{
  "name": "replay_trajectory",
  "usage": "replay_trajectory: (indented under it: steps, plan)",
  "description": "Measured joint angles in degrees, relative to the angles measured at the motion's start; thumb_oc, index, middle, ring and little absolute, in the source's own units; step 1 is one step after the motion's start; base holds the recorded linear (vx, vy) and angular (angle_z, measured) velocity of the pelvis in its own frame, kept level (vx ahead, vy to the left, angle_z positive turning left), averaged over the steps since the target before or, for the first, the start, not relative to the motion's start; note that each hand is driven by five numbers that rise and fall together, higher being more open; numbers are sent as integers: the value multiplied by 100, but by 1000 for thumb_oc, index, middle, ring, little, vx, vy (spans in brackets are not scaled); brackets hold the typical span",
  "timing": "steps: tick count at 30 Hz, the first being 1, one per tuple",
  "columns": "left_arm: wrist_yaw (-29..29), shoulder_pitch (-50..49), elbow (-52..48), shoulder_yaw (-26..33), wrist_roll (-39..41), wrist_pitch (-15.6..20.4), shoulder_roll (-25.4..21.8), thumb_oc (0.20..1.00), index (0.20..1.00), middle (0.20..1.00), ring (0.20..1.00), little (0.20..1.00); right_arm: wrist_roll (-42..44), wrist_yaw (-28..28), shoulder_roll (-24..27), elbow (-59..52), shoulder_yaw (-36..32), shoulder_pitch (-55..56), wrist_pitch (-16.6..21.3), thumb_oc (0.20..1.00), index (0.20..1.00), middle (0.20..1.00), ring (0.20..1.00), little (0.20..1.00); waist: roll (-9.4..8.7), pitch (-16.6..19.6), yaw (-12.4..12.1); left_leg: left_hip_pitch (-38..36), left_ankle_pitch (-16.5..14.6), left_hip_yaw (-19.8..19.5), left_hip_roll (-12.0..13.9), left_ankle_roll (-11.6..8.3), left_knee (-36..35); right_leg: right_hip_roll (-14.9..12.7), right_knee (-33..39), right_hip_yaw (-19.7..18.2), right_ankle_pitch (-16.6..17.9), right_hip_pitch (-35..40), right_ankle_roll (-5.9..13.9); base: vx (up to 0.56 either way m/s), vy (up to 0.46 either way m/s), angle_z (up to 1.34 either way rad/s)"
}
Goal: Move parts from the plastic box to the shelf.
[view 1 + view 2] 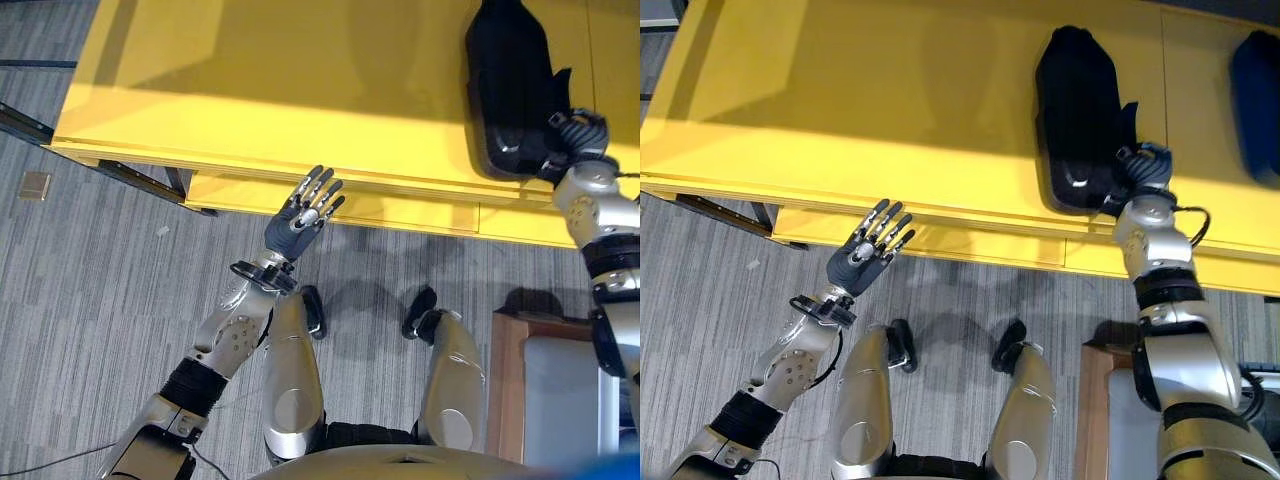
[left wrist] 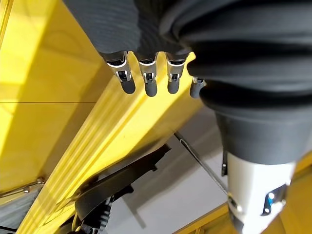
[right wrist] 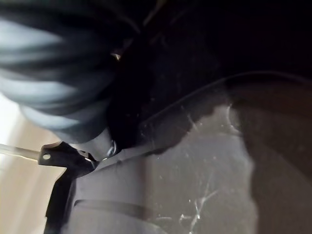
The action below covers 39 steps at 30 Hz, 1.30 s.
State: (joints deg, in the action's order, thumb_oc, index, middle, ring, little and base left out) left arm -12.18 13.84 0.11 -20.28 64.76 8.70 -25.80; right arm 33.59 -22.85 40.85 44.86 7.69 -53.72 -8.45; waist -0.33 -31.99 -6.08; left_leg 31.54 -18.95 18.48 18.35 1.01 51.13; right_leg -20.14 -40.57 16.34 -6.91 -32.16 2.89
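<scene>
Here, black part [image 1: 1080, 120] held by the right hand above yellow shelf [image 1: 250, 90], long axis running away from the front edge toward the back, near end just short of that edge. Right hand [image 1: 1140, 168] set against the near right corner of the part, wrist cover touching or overlapping its rim. Right forearm rising steeply from the lower right, wrist bent inward over the shelf edge. A second dark part [image 1: 1255, 95] farther along the shelf to the right, cut by the frame.

Left hand [image 1: 305, 212] well apart from the black part, off to the left and below the shelf's front edge, held over the grey floor [image 1: 90, 290]; fingers straight and spread, palm facing up, nothing in it. Left wrist view: fingertips [image 2: 148, 87] extended in a row just under the yellow edge.

Judged stage: part still being carried over the shelf, right hand clearly the nearer; next move likely to carry the part farther back over the shelf, before release. Corner of a box [image 1: 560, 385] visible at lower right.
</scene>
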Motion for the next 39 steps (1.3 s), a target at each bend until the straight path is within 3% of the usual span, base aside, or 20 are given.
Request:
replay_trajectory:
  steps: [4,12,23,39]
  plan:
    - [0,14,0,-6,114,100,-34,1000,1000,1000,1000,1000,-41,-10,44,193,48,-162,-44,200,200,200,200,200,-1,0,11,48,-50,8,29,22,87,5,-42,-28,-9,-49,19,2,-29,-3]
    - [2,-79,-1,-62,645,326,-258,1000,1000,1000,1000,1000,-135,-180,193,574,885,-1142,-282,200,200,200,200,200,-5,-2,-44,140,12,51,89,-46,-66,176,191,-45,107,-180,4,5,-30,-7]
    - [-19,-90,-2,-224,658,326,-348,1000,1000,1000,1000,1000,-570,-274,179,681,1341,-1702,-612,200,200,200,200,200,-5,-2,-70,-93,32,255,69,-40,-209,192,249,-191,153,-152,8,49,0,-6]
    - [161,294,-1,-280,674,319,-413,1000,1000,1000,1000,1000,-305,-639,3,910,1535,-2035,-683,200,200,200,200,200,-2,-1,-54,108,16,343,75,-51,-53,187,20,-404,141,-555,-39,59,-14,-4]
